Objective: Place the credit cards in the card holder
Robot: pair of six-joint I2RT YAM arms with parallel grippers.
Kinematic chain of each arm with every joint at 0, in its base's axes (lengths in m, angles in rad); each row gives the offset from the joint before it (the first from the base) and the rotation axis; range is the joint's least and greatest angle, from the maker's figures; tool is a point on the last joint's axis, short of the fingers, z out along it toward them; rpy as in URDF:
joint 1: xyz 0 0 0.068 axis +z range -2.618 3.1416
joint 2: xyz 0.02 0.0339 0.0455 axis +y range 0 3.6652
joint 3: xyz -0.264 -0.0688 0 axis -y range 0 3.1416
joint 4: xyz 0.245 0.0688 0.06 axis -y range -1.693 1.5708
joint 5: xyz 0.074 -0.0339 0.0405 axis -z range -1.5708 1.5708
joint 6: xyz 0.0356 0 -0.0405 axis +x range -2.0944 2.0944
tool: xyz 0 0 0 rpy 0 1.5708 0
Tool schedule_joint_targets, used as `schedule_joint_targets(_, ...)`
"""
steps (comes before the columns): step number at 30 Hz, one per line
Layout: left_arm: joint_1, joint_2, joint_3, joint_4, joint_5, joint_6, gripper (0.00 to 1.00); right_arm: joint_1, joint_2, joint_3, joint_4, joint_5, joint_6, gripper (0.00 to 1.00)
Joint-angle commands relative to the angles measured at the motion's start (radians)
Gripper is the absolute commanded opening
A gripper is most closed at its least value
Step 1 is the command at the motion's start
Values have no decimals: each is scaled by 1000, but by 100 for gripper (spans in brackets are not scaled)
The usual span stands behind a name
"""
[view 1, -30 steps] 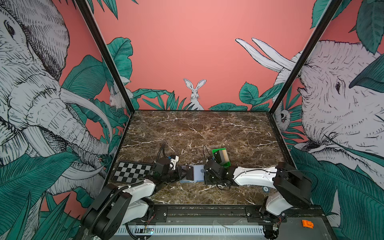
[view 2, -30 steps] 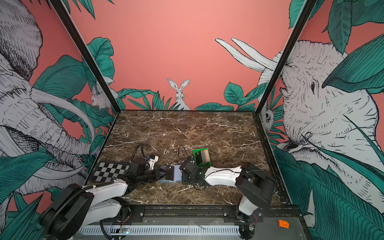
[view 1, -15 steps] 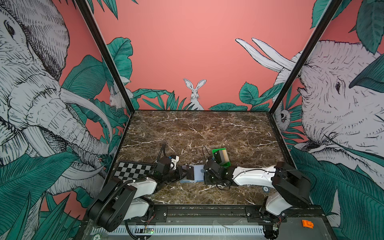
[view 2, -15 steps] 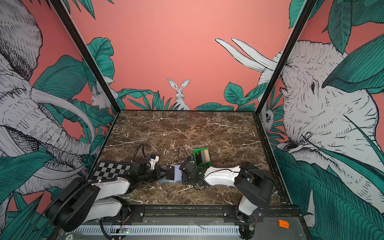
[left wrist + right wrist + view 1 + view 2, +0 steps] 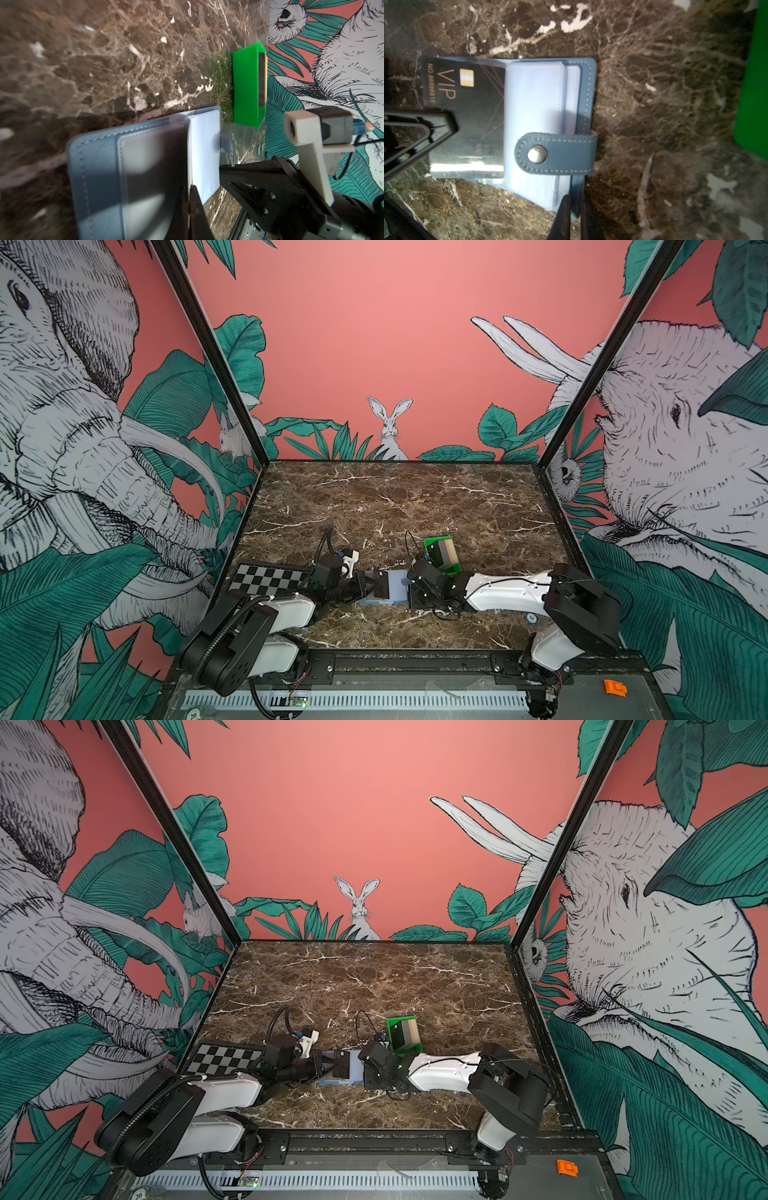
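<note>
While left fingers (image 5: 448, 122) clamp VIP card (image 5: 467, 108) partly in card holder (image 5: 564, 154), right fingers (image 5: 562, 218) pinch holder; tray (image 5: 245, 87) seemingly holds two cards (image 5: 442, 551).

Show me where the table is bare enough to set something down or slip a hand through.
Bare: the whole back half of the table, from the green tray to the rear wall; also the strip in front of the card holder. Crowded: the near row, checkerboard plate, left arm, right arm, holder and tray.
</note>
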Motion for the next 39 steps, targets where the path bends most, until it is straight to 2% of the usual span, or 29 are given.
schedule_joint_targets(1, 4, 24, 0, 31, 5, -2, 0, 7, 20, -4, -4, 12, 1, 11)
schedule_joint_targets(13, -1, 38, -28, 34, 17, -15, 0, 7, 28, -8, 8, 10, 5, 11)
schedule_joint_targets(24, -46, 44, -34, 30, -2, -33, 0, 6, 34, -6, 15, 6, 4, 11)
schedule_joint_targets(28, -58, 64, -18, 33, -19, -39, 7, 7, 31, -7, 15, 6, 3, 11)
schedule_joint_targets(39, -97, 122, 10, 56, -56, -58, 16, 6, 30, -16, 20, 8, 8, 11)
